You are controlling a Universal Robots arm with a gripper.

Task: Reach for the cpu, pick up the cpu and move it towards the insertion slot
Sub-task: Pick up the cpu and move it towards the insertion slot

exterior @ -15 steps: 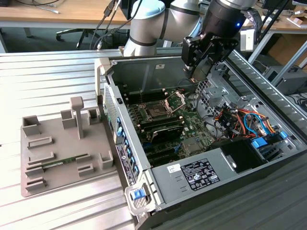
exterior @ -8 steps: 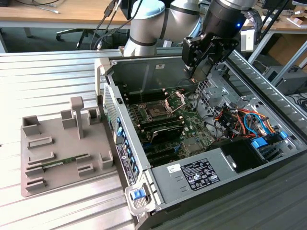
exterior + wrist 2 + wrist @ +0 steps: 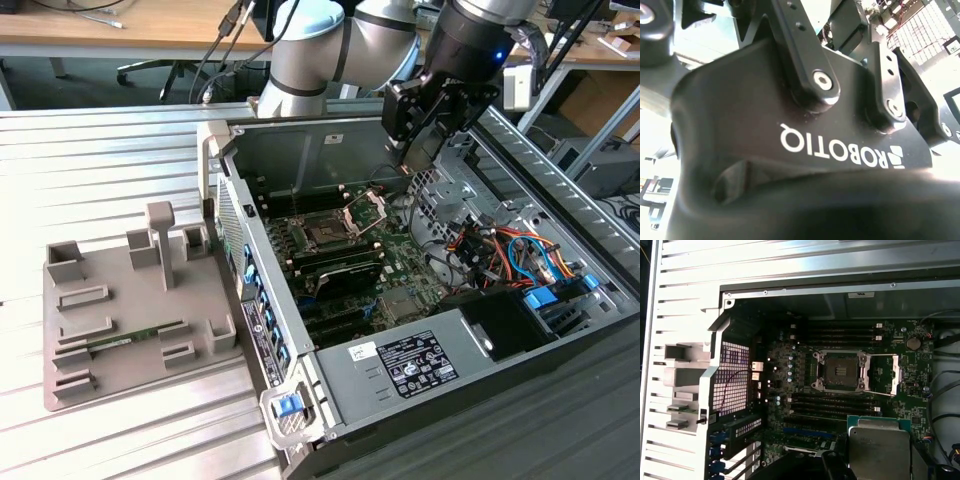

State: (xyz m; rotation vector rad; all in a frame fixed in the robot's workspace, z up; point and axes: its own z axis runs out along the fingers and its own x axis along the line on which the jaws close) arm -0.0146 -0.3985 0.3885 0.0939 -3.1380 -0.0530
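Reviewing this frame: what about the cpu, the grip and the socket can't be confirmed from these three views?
- cpu: in the first wrist view, its lower part is cut off by the picture's edge.
- End effector: in the exterior view, the arm's dark body hides whether its fingers are open or shut; the second wrist view shows its housing from close up.
- Insertion slot: its contacts are too small to judge.

silver-grey jointed arm (image 3: 330,45), black screwed hand (image 3: 420,135)

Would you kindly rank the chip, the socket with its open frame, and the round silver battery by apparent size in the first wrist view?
1. Chip, though it sits closest to the camera, so it may only look largest.
2. Socket with open frame.
3. Battery.
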